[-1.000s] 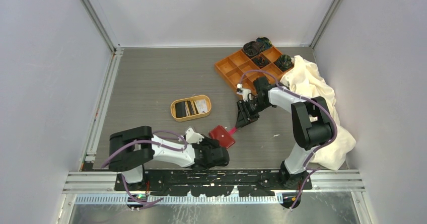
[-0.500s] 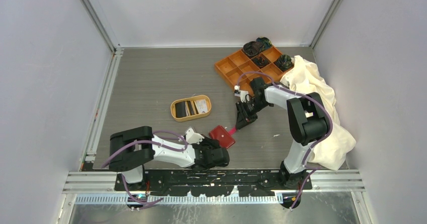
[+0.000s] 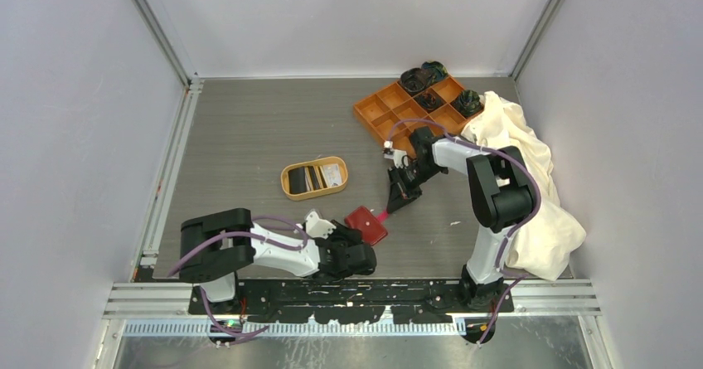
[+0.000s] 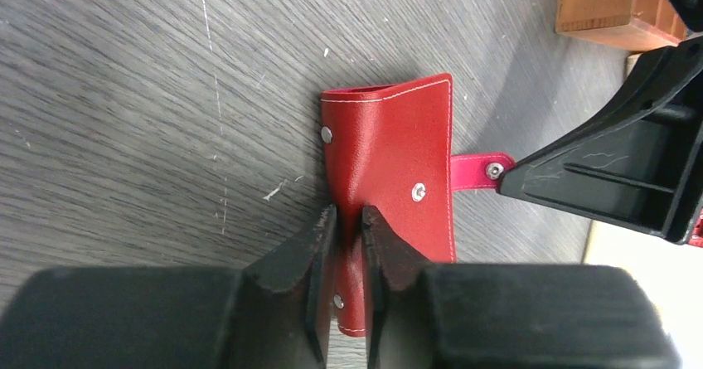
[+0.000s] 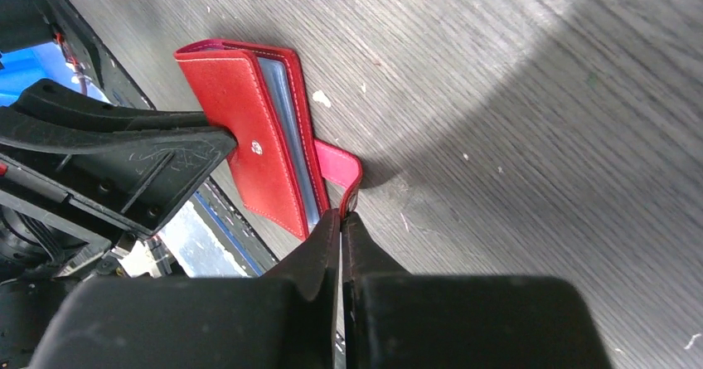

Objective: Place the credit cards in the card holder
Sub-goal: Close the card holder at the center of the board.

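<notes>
Card holder (image 3: 366, 225): red, on table (image 3: 249, 128) nr front edge, about centre, between both arms' jaws; covers gape slightly, blue lining showing at the edge.

L to R:
- Left gripper (image 4: 346, 220): arm folded low along front rail, jaws opening around the card holder's near edge.
- Oval dish (image 3: 314, 177): behind holder, apart from it. Holds credit cards (image 3: 308, 178), black plus one pale.
- Right gripper (image 5: 341, 220): angled down from far side, jaws together on snap tab (image 5: 338, 163).
- Orange tray (image 3: 390, 112): far right, dark items in far compartments.
- Cream cloth (image 3: 530, 178): heaped against right wall, beside tray.
</notes>
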You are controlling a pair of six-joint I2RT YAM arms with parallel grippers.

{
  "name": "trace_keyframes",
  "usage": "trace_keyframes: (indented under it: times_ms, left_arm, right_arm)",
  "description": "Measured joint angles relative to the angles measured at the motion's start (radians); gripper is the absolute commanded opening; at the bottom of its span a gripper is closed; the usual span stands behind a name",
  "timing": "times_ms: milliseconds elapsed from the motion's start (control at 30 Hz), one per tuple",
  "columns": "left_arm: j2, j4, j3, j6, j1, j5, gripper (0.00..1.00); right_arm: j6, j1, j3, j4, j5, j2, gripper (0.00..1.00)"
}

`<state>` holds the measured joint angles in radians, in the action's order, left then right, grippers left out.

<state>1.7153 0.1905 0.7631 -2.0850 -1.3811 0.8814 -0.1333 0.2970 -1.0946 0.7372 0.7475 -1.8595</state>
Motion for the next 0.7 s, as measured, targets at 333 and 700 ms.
trace_keyframes:
  times_ms: [333,700]
  left_arm:
    - [-0.134,-0.070,-0.095,0.190,0.002,-0.011,0.71]
    - [-0.510,-0.308,-0.315,1.118,0.122,-0.347,0.81]
  right_arm:
    - [-0.076,0.003,-0.007,0.020,-0.025,0.017,0.01]
    - [-0.166,0.021,-0.014,0.034,-0.060,0.046,0.01]
